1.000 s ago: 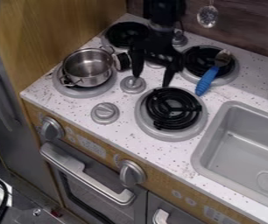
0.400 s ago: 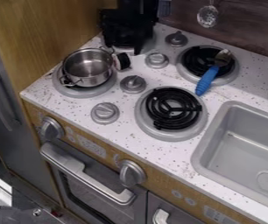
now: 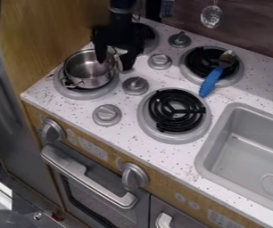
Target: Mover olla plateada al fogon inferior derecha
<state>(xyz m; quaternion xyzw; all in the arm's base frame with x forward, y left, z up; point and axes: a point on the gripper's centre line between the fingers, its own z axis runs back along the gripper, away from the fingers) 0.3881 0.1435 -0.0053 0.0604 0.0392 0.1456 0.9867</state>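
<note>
The silver pot (image 3: 94, 83) is located on the near left burner (image 3: 73, 92) of the table (image 3: 61, 103), upright, with one loop handle (image 3: 72, 83) directed toward the near left. The gripper (image 3: 115, 65) is positioned above the far side of the pot, pointing downward. Its fingers are spread well apart: one is over the pot opening, the other beside the outer wall on the right. Neither is closed on the pot; contact with the wall cannot be determined. A small pale part (image 3: 121, 52) is visible between the fingers, partly hidden and not identifiable.

The near right burner (image 3: 175, 110) has an exposed black coil. A spoon with a blue handle (image 3: 210, 83) lies across the far right burner (image 3: 194, 78), its handle extending toward the near side. The far left burner (image 3: 152, 43) is partly covered by the gripper. The sink (image 3: 246, 151) is recessed to the right of the near right burner.
</note>
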